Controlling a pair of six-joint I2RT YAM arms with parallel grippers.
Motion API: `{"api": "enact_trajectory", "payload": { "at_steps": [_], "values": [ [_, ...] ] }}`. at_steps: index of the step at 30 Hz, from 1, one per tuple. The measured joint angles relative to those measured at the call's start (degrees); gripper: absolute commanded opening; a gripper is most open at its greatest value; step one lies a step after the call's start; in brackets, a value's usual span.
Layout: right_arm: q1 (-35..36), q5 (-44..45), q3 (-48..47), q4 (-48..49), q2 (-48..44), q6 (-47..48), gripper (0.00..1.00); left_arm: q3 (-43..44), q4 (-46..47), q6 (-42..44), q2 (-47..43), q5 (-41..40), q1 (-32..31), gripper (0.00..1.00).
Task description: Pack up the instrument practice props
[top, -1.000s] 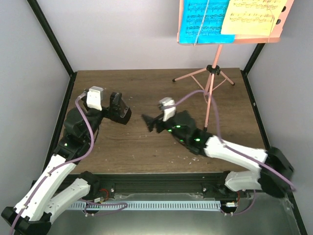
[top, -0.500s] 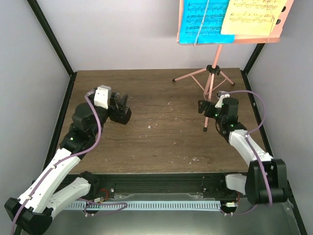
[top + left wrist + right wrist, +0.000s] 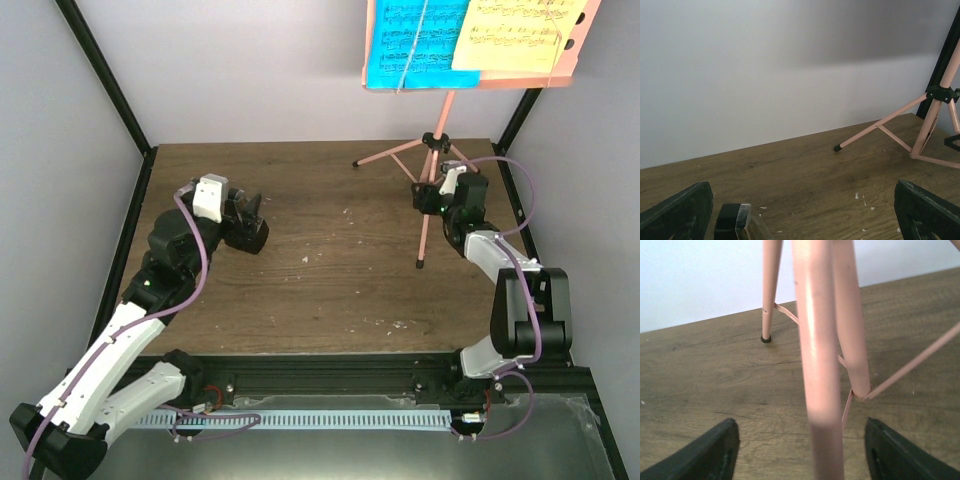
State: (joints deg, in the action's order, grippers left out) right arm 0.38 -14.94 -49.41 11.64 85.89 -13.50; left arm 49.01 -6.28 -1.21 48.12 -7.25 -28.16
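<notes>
Pink music stand (image 3: 441, 115): its front leg (image 3: 822, 365) runs between the right gripper (image 3: 424, 196) fingers (image 3: 715, 450), gaps on both sides, jaws partly spread, nothing clamped. The desk (image 3: 500, 81) sits high above that gripper, cyan page (image 3: 415, 40) and yellow page (image 3: 510, 35) on it. Black metronome (image 3: 732, 222): below the left gripper (image 3: 245, 222) fingers, toward the left of the wrist view, not touched. Left jaws wide apart, gripping nothing. Stand well off to that gripper's right. All on the wooden table (image 3: 330, 260).
</notes>
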Motion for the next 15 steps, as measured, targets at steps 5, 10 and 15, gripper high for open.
{"api": "enact_trajectory", "payload": {
  "at_steps": [5, 10, 15],
  "values": [
    [-0.1, -1.4, -0.4, 3.4, 0.9, 2.6, 0.53, 0.0, -0.2, 0.0, 0.2, 0.2, 0.0, 1.00],
    [-0.2, -1.3, -0.4, 5.7, 1.4, 4.9, 0.30, 0.1, -0.3, 0.0, 0.3, 0.5, 0.0, 1.00],
    [-0.7, -0.9, -0.1, 6.4, 1.9, 5.0, 0.14, 0.1, -0.4, 0.0, 0.4, 0.5, 0.0, 1.00]
  ]
}}
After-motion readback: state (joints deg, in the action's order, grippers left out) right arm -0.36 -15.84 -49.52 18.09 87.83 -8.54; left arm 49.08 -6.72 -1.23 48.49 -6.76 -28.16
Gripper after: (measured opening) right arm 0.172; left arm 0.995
